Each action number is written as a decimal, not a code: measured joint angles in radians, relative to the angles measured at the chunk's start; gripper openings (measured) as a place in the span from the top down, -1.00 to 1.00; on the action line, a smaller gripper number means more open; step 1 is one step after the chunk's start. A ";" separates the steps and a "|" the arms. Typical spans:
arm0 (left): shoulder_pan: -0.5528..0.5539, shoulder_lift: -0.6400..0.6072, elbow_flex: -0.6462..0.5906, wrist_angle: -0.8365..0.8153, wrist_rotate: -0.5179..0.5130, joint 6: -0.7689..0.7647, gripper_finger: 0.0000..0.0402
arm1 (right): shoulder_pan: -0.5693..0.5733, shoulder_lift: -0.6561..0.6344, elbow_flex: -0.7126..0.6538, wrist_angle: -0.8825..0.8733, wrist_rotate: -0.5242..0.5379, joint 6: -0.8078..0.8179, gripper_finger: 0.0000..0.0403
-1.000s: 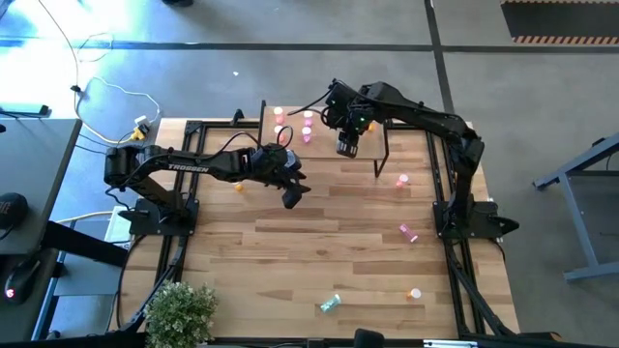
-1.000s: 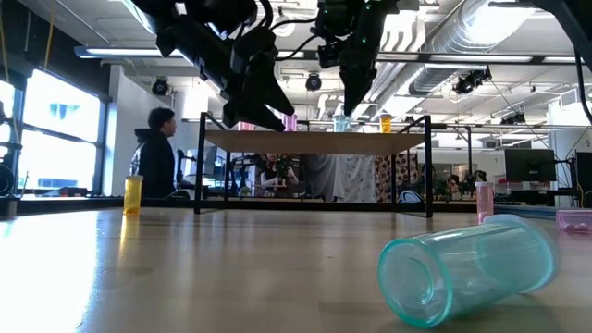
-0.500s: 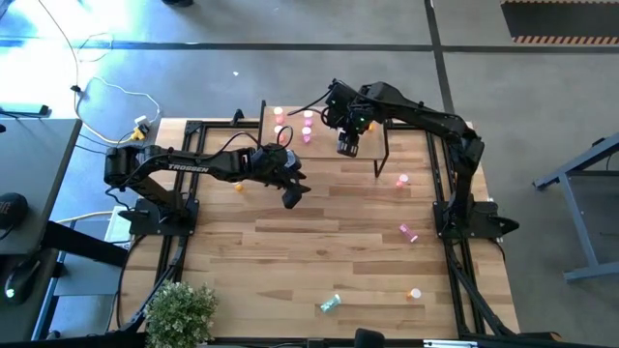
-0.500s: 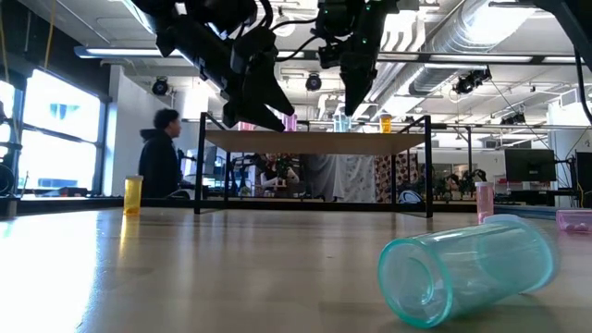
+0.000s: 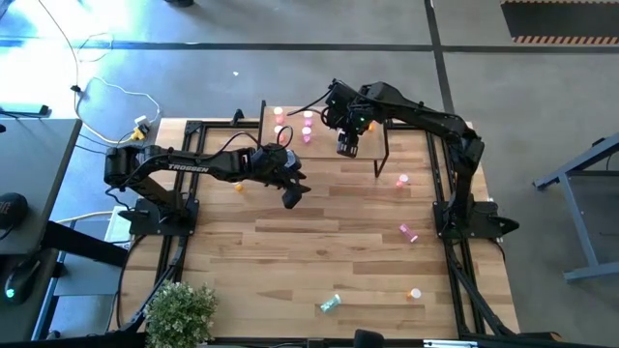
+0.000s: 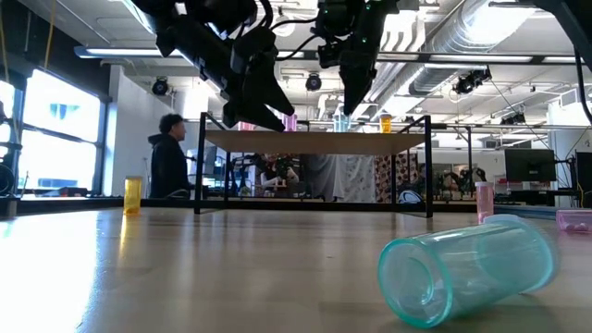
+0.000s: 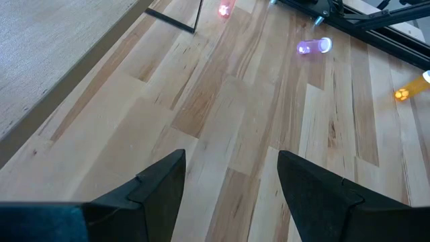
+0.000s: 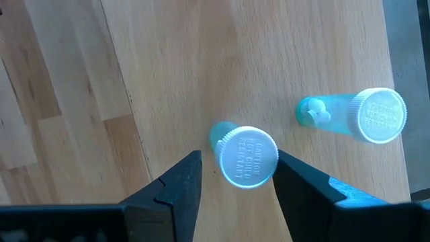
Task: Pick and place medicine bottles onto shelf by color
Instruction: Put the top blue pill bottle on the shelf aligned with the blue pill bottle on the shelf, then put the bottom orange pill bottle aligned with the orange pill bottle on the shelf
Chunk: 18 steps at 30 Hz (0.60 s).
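Teal bottle (image 8: 243, 153) stands upright on the shelf (image 8: 269, 60) between the right gripper's (image 8: 235, 178) parted, non-touching fingers, a second teal bottle (image 8: 356, 115) at three o'clock; only the right wrist view shows this. Overhead, the left gripper (image 5: 290, 196) hovers over the table (image 5: 319, 251) at the shelf's seven o'clock, jaws apart and empty.

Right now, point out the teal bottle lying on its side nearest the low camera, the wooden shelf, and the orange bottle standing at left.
Teal plastic bottle (image 6: 481, 264), low view, side wall.
Light-wood shelf (image 6: 314, 141), low view, front edge.
Orange bottle (image 6: 133, 195), low view, body.

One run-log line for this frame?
right gripper: open around upright teal bottle on shelf | left gripper: open, empty, over table
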 joint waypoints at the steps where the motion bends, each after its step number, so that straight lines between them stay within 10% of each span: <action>1: 0.000 0.000 0.000 0.000 0.000 0.000 -0.13 | 0.000 0.000 0.000 0.000 0.000 0.000 0.16; 18: 0.000 0.000 0.000 0.000 0.000 0.020 -0.13 | 0.000 -0.011 0.189 -0.192 -0.001 0.158 0.16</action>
